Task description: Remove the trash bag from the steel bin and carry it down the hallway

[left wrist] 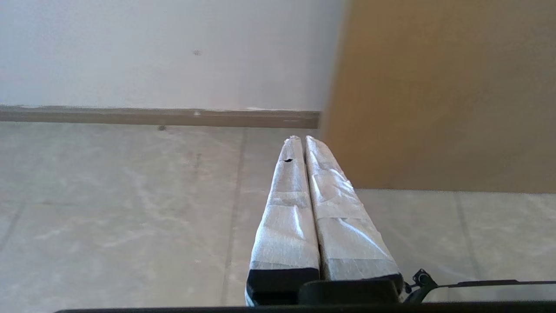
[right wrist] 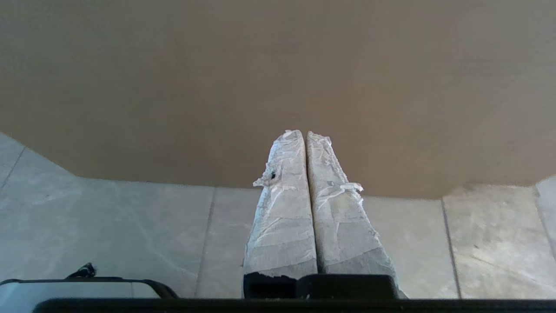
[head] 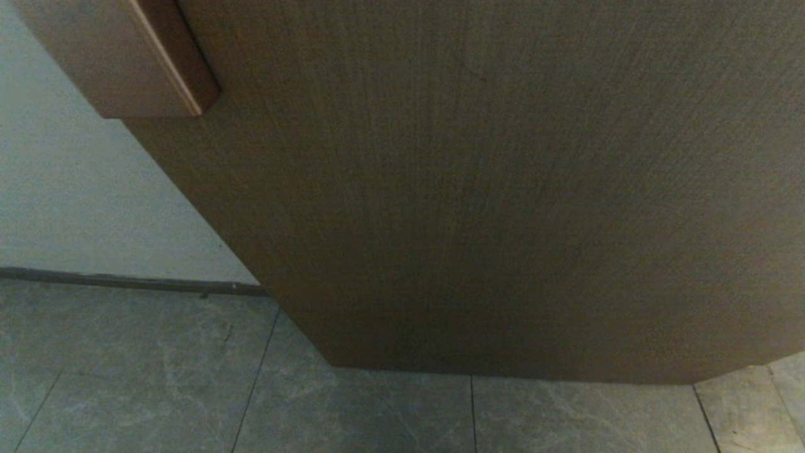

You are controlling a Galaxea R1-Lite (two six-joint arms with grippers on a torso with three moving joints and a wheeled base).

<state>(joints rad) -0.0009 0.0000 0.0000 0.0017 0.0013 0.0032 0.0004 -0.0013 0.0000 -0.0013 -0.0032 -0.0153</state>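
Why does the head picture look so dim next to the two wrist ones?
Head view: the brown door fills the frame, dark and grainy. Left wrist view: brighter, the white wall soft and hazy. Right wrist view: the door is a featureless blur, while the floor tiles show pale sheen.

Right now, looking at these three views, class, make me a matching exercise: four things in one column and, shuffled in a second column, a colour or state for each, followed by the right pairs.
Column one:
1. wooden door
2. floor tiles
3. left gripper
4. baseboard

Column two:
A. pale grey, marble-look
B. dark strip along the foot of the white wall
C. brown, fills most of the head view
D. taped fingers pressed together, holding nothing

Pairs: 1-C, 2-A, 3-D, 4-B

The right gripper looks the same as the left.
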